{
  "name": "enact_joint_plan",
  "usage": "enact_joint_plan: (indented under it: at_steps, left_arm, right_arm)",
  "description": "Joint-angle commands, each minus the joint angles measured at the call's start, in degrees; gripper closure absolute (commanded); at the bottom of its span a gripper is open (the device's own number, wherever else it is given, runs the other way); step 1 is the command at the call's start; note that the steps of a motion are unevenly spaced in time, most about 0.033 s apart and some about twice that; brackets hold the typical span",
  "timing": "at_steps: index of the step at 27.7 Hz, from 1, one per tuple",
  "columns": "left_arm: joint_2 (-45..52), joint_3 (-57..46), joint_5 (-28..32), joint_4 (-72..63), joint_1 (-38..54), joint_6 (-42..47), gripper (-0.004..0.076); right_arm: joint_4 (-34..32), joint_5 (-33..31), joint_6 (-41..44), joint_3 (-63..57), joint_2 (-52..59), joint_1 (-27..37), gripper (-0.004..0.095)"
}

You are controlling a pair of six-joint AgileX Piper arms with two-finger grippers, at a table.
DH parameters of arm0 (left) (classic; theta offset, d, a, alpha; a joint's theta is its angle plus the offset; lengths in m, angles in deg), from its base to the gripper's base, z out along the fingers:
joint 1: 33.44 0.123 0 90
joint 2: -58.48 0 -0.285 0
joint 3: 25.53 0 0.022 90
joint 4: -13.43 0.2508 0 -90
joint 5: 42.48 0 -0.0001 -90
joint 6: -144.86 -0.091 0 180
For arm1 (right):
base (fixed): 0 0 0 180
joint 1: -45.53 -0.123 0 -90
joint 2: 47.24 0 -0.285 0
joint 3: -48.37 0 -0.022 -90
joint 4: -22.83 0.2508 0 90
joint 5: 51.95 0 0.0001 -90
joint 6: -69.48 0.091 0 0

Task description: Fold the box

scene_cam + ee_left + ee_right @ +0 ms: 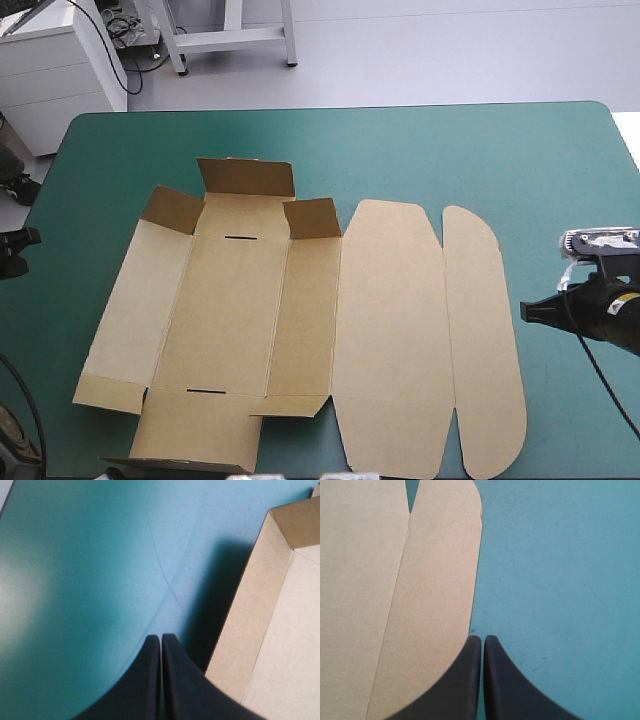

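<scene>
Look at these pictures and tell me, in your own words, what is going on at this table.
A brown box lies spread on the teal-green table, mostly flat, with small flaps at its far end raised. Neither robot arm holds it: the left gripper is shut beside the box's left edge, the right gripper shut by its rounded right edge.

No legible text or labels
</scene>
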State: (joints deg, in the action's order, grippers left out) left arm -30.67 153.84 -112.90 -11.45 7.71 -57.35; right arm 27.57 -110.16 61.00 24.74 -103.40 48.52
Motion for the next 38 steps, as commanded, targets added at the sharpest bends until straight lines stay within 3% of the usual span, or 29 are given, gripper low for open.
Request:
enact_joint_plan:
  at_steps: [1, 9, 11, 15, 19, 21, 30, 38]
  left_arm:
    - [2.02, 2.03, -3.66, -3.09, 0.32, -0.45, 0.0731]
    - [2.02, 2.03, -3.66, -3.09, 0.32, -0.55, 0.0722]
    - [2.02, 2.03, -3.66, -2.94, 0.32, -0.55, 0.0687]
    - [2.02, 2.03, -3.66, -3.06, 0.32, -0.55, 0.0517]
    - [1.7, 1.91, -3.66, -3.43, -0.91, -1.59, 0.0254]
    - [1.51, 1.91, -3.66, -3.32, -1.94, -1.21, 0.0194]
    - [1.13, -3.36, -3.66, -3.31, -3.16, -5.7, 0.0197]
    - [1.13, -18.34, -3.04, -5.22, -3.16, -19.49, 0.0197]
  right_arm:
    - [0.15, 3.02, -0.4, 1.43, -0.08, 0.49, 0.0909]
    - [0.3, 3.02, -1.83, 1.43, -0.83, 0.49, 0.0909]
    - [0.3, 3.02, -1.83, 1.43, -1.05, 0.49, 0.0909]
    - [0.3, 3.15, -1.83, 1.43, -1.15, 0.49, 0.0909]
    - [0.3, 3.15, -1.83, 1.43, -1.4, 0.49, 0.0909]
    - [0.19, 2.91, -1.83, 1.43, -1.63, 0.49, 0.0909]
    - [0.31, 2.64, -1.83, 1.43, -1.63, 0.49, 0.0909]
    - [0.31, 2.33, -2.58, 1.43, -1.63, 0.49, 0.0909]
